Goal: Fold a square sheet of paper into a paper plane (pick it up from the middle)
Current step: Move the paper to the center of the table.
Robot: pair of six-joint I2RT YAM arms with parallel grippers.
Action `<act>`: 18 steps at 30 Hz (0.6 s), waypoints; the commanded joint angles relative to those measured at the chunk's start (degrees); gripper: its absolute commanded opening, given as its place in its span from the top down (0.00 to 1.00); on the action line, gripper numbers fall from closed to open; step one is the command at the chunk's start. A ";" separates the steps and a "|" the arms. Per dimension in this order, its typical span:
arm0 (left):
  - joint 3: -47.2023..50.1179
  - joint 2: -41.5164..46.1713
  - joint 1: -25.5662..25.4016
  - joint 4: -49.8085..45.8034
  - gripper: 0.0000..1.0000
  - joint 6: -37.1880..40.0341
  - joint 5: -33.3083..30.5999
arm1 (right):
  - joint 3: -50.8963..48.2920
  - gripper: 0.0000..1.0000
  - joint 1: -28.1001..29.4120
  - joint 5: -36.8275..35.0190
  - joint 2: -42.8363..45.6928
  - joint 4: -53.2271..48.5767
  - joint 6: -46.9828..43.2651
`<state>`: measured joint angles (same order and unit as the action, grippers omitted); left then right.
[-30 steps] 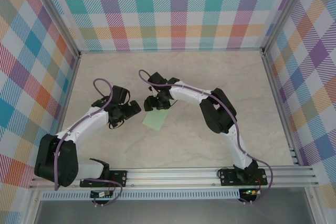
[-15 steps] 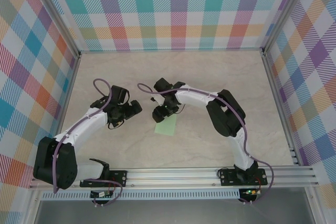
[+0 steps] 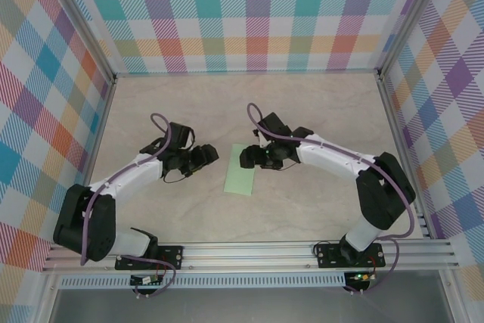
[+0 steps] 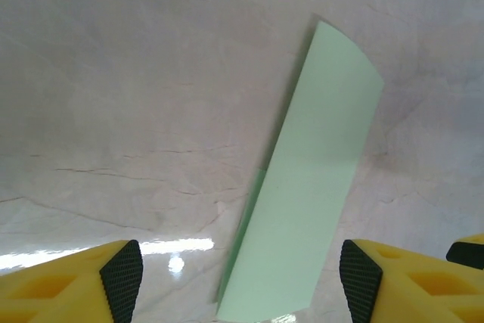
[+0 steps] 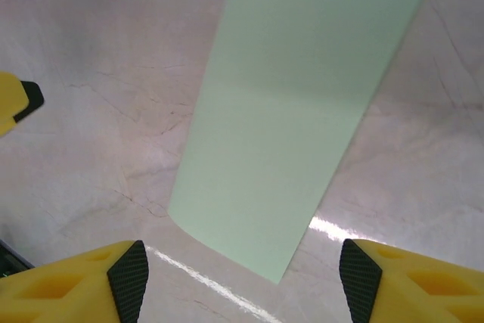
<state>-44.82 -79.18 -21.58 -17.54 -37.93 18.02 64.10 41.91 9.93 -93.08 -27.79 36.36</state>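
The square sheet of paper point(image 3: 242, 169), pale mint green, lies flat on the table folded into a long narrow strip. My left gripper point(image 3: 210, 155) sits just left of its far end, open and holding nothing. My right gripper point(image 3: 246, 158) is at the strip's far right edge, also open and holding nothing. In the left wrist view the paper point(image 4: 310, 187) runs up from between the wide-apart fingers of my left gripper point(image 4: 242, 281), and a lower layer peeks out along its left edge. In the right wrist view the paper point(image 5: 295, 96) lies ahead of my right gripper point(image 5: 243, 277), which hovers above it.
The marbled tabletop point(image 3: 318, 111) is boxed in by plaid walls point(image 3: 257, 20) at the back and both sides. An aluminium rail point(image 3: 249, 251) with the arm bases runs along the near edge. A yellow fingertip point(image 5: 15, 100) of the other gripper shows at the left in the right wrist view.
My right gripper rose and pulled back to the right. The paper now lies flat as a longer strip. My left gripper moved right toward it, and its jaws narrowed a little.
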 commanded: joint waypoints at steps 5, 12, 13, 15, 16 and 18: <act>-2.22 -5.37 -4.29 5.85 0.33 -2.01 4.31 | -7.94 0.34 0.55 2.60 0.65 7.41 18.40; -4.85 -11.51 -8.23 9.34 0.54 -2.59 7.39 | -10.49 0.41 0.63 2.94 0.18 9.24 20.34; -5.47 -12.57 -8.50 9.58 0.55 -2.74 7.43 | -10.76 0.41 0.63 2.99 0.06 9.41 20.61; -6.96 -14.94 -8.69 9.80 0.59 -2.98 6.74 | -11.71 0.42 0.67 3.05 -0.08 10.20 21.62; -7.50 -15.92 -8.80 9.94 0.60 -3.09 6.35 | -12.14 0.43 0.64 3.31 -0.15 10.75 21.89; -8.18 -17.65 -8.81 10.78 0.62 -3.54 5.52 | -12.37 0.43 0.67 4.18 -0.53 11.41 22.17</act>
<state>-50.92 -94.59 -29.89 -8.54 -40.75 23.99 52.62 42.11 12.23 -92.68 -18.81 56.40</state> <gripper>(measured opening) 0.400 0.576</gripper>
